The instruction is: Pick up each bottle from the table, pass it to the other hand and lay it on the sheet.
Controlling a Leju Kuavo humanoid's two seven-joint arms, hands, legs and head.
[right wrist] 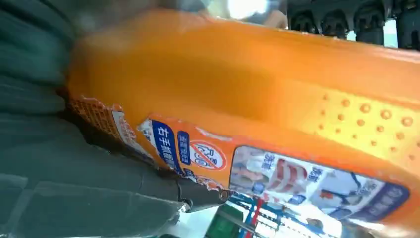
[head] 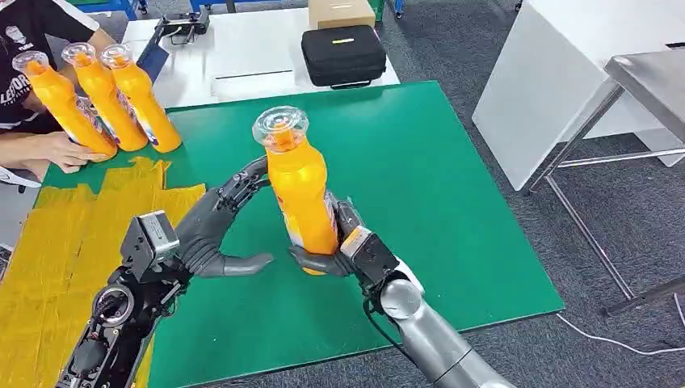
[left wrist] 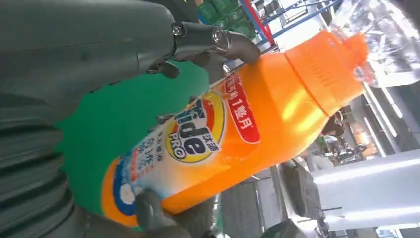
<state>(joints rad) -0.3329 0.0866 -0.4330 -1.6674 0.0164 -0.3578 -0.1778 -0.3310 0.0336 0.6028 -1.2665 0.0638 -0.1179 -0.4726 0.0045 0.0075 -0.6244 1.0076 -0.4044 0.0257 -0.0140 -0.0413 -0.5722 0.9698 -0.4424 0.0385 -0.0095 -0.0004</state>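
**A:** While the left hand (head: pixel 212 234) waits with its fingers spread, holding nothing, how do things stand going rightward?

**B:** Its fingertips curve round the far side of the bottle (head: pixel 300 192) and its thumb points at the base; whether they touch yet, I cannot tell. Just right of it, the right hand (head: pixel 343 246) grips the bottle low on its body, upright and lifted above the green tabletop (head: pixel 436 186).

**A:** How will it handle?

**B:** I'd judge it stiff plastic, smooth and a bit slippery, probably heavy if full. The taking hand should close on the middle, above the right hand's hold, not on the neck.

**A:** And its look?

**B:** Orange body, ribbed orange cap (left wrist: pixel 324 67) under a clear cover, a white and blue label in front, raised dots on the back.

**A:** Beyond the left hand?

**B:** The yellow sheet (head: pixel 56 242), with three like bottles (head: pixel 101 101) steadied by a person's hand (head: pixel 60 152).
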